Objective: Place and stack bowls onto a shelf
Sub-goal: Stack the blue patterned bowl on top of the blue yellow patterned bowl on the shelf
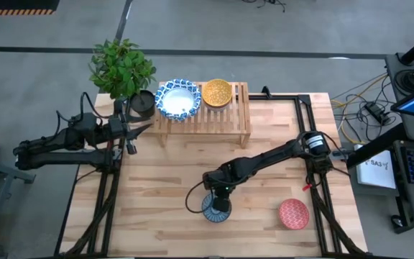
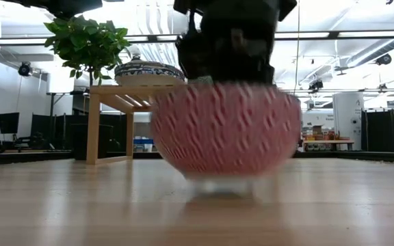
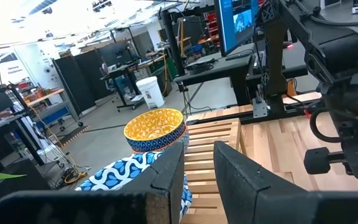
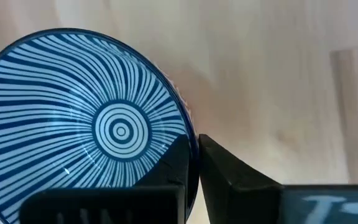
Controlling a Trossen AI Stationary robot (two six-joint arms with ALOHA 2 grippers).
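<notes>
A bowl with blue-and-white stripes inside [image 4: 104, 124] stands at the table's near middle [image 1: 216, 208]. In the low view its outer wall [image 2: 224, 130] is red-and-white patterned and blurred. My right gripper [image 1: 218, 198] is shut on its rim. A red bowl [image 1: 293, 214] rests on the table to its right. A white bowl with a blue rim [image 1: 177, 100] and a yellow bowl [image 1: 216, 93] sit on the light-wood shelf [image 1: 239, 115] at the far side. My left gripper [image 3: 199, 152] is nearly shut and empty by the shelf's left end [image 1: 141, 130]. My right gripper pinches the striped bowl's rim [image 4: 190, 127] with one finger [image 4: 173, 165] inside the bowl and the other [image 4: 235, 171] outside. The fingers come from above, pointing down. The bowl stays upright; whether its foot [image 2: 224, 183] is on the table I cannot tell.
A green plant in a dark pot [image 1: 139, 103] stands at the shelf's left end, close to my left gripper. The shelf's right part [image 1: 237, 97] is bare slats. Bare planks [image 1: 164, 187] lie between the shelf and the near bowls.
</notes>
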